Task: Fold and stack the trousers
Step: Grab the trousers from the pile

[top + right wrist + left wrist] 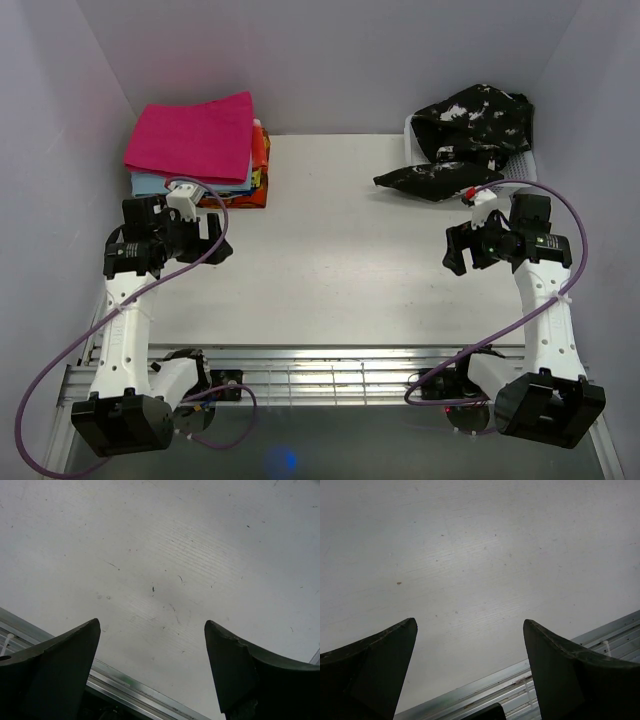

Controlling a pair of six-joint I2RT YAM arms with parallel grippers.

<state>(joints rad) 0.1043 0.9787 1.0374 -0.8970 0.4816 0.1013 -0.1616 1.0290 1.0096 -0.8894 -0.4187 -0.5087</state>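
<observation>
A stack of folded trousers (200,150), magenta on top with light blue and orange-red below, sits at the far left of the table. Crumpled black-and-white patterned trousers (470,140) lie in a heap at the far right. My left gripper (212,238) hovers open and empty just in front of the stack; its wrist view (470,625) shows only bare table between its fingers. My right gripper (462,246) hovers open and empty just in front of the black heap; its wrist view (152,625) also shows only bare table.
The white table (340,250) is walled by white panels on three sides. A metal rail frame (330,375) runs along the near edge by the arm bases. Purple cables loop from both arms.
</observation>
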